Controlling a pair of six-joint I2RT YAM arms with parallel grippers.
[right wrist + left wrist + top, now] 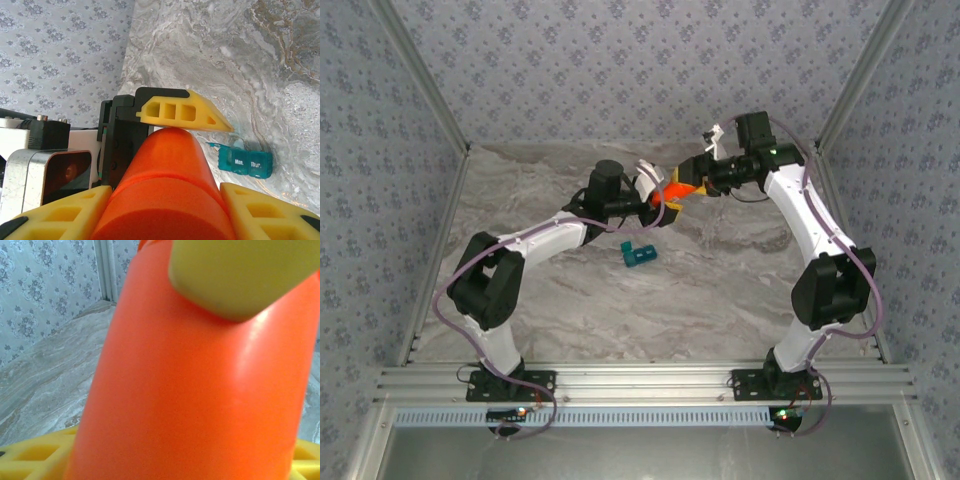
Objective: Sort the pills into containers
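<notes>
Orange bottle (165, 190) is being clenched by right gripper (688, 182); uneven twisting risks pills being spilled past the pill box (245, 162).

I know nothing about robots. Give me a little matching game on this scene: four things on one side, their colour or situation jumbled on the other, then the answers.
Things:
1. orange bottle
2. teal pill box
3. end effector fingers
4. table

Descriptions:
A. yellow
B. grey marble pattern
C. gripped above the table by the right end effector
D. lying on the table, apart from both arms

Pairs: 1-C, 2-D, 3-A, 4-B.
</notes>
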